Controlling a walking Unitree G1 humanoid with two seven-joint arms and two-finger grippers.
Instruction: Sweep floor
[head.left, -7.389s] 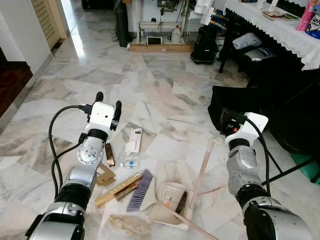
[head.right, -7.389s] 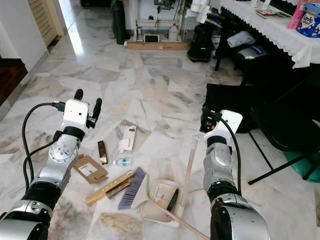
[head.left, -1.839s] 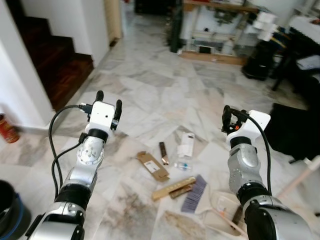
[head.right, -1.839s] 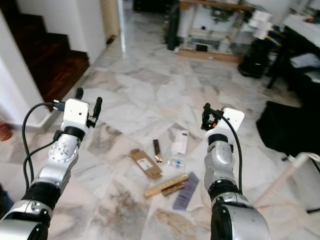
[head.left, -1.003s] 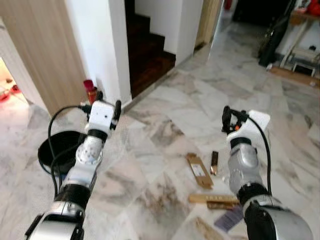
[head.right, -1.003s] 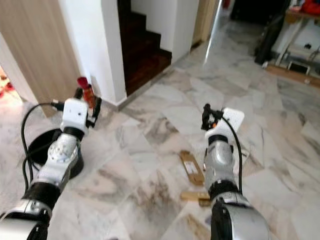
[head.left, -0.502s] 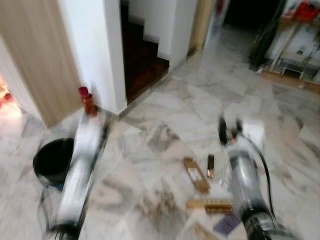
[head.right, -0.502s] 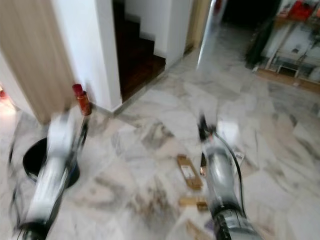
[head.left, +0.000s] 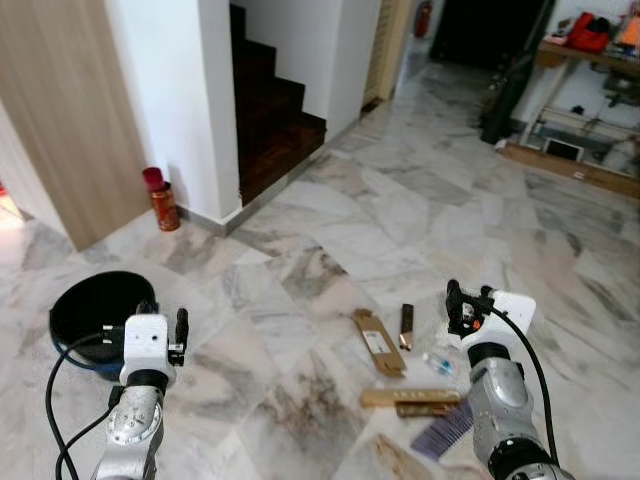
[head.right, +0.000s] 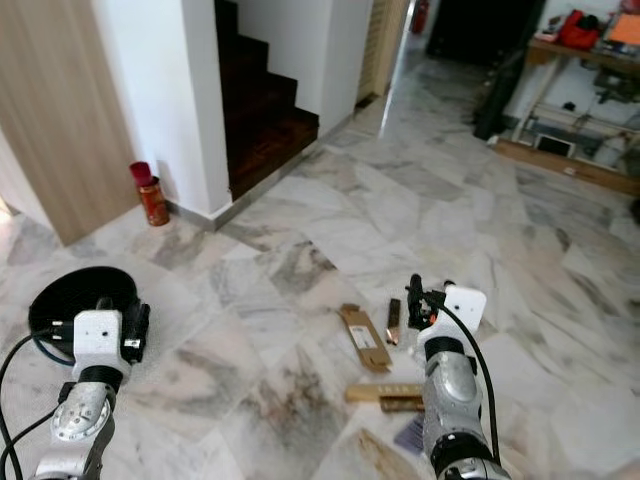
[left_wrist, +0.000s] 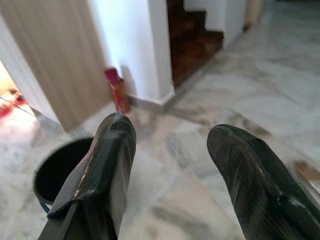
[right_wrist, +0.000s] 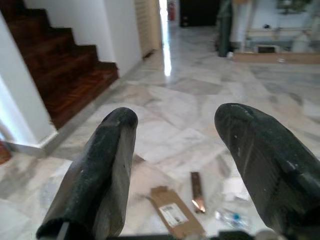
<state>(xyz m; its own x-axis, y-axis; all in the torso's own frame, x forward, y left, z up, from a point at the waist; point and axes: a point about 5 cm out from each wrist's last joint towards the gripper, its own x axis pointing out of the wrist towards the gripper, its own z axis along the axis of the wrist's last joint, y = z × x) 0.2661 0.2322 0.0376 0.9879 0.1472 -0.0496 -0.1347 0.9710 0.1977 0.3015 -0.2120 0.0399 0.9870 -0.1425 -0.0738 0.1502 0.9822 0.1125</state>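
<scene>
sweep not begun | litter (head.left: 383, 344) scattered on floor (head.left: 330, 235) | brush (head.left: 440, 430) ungripped | left gripper (left_wrist: 170, 165), right gripper (right_wrist: 182, 165): fingers spread wide, nothing held

We see silver jointed arms with round metal joints | white box-shaped wrist housings | left gripper (head.left: 161, 318) and right gripper (head.left: 456, 300): two long black fingers (left_wrist: 102, 170) each, surfaces scuffed | black cables looping from each wrist housing

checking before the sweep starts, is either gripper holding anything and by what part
Nothing is held. The left gripper and right gripper are both open and empty; the brush lies on the floor.
</scene>
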